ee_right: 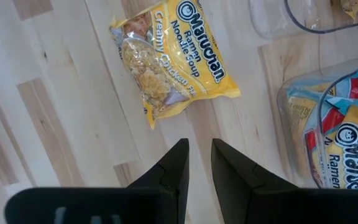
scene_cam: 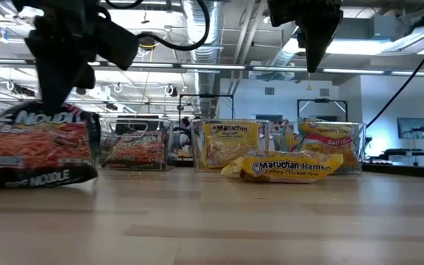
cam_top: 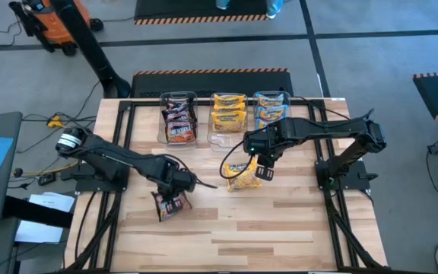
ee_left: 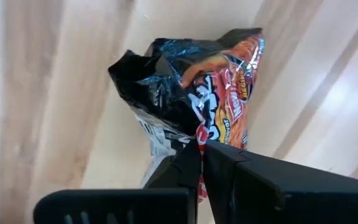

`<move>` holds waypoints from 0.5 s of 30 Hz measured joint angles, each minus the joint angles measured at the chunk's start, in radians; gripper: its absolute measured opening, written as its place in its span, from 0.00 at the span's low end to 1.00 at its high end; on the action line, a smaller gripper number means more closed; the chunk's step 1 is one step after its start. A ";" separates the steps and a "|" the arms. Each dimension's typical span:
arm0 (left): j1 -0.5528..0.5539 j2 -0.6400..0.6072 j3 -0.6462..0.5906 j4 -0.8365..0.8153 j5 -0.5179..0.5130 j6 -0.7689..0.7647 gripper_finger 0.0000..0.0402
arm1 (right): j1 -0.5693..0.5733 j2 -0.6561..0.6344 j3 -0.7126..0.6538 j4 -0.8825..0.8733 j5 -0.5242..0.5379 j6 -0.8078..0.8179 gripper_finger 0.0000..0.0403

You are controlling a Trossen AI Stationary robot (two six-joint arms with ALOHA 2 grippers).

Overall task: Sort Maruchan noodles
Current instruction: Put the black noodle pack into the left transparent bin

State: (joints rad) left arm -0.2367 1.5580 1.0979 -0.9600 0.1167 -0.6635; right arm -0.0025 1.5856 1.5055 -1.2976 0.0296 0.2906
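Handling crinkly film packets: light, soft at the wrapper, brittle inside, slippery on flat faces. Best taken at a crimped end seam or a bunched corner, never by squeezing the noodle block.

Left gripper: clenched on the dark packet at a bunched edge of film; packet hangs from the pinch, near the front-left of the desk, its lower edge at or close to the boards in the low view.

Right gripper: fingers parted by a narrow gap, grasping nothing, hovering above and just beside the yellow packet. Yellow packet lies flat and alone on the desk, near the middle, label up, skewed to the board lines.

3 clear tubs along the far edge, side by side:
- left tub, dark packets inside;
- middle tub, yellow packets inside;
- right tub, blue packets inside.

Likely destinations: left tub for the dark packet, middle tub for the yellow one.

Clearances:
- Tub rims stand proud of the desk; lift a hanging packet above the rim before crossing.
- Open boards lie across the whole near half of the desk.
- Both arms converge toward the centre; keep paths apart near the middle tub.
- Thin pinch on film may slip during fast swings.
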 joint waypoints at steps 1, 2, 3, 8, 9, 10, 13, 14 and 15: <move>0.010 -0.005 0.000 0.001 -0.008 0.008 0.00 | 0.000 0.000 0.000 0.000 0.000 -0.005 0.23; 0.021 -0.011 0.000 0.001 -0.019 0.015 0.00 | 0.000 0.000 0.000 0.000 0.000 -0.007 0.23; 0.031 -0.017 0.000 -0.001 -0.025 0.023 0.00 | 0.000 0.000 0.000 0.000 0.000 -0.008 0.23; 0.078 -0.022 0.000 -0.021 -0.043 0.073 0.00 | 0.000 0.000 0.000 0.000 0.023 -0.011 0.23; 0.086 -0.022 0.000 -0.030 -0.044 0.088 0.00 | 0.000 0.000 0.000 0.000 0.027 -0.011 0.23; 0.093 -0.022 0.000 -0.033 -0.046 0.103 0.00 | 0.000 0.000 0.000 0.000 0.027 -0.011 0.23; 0.118 -0.022 0.000 -0.031 -0.050 0.137 0.00 | -0.007 0.000 0.000 0.000 0.028 -0.011 0.23; 0.128 -0.022 0.000 -0.031 -0.049 0.146 0.00 | -0.011 0.000 0.000 0.000 0.028 -0.011 0.23; 0.138 -0.022 0.000 -0.031 -0.046 0.156 0.00 | -0.015 0.000 0.000 0.000 0.028 -0.012 0.23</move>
State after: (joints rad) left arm -0.0986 1.5360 1.0981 -0.9912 0.0706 -0.5071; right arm -0.0173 1.5856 1.5055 -1.2973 0.0578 0.2790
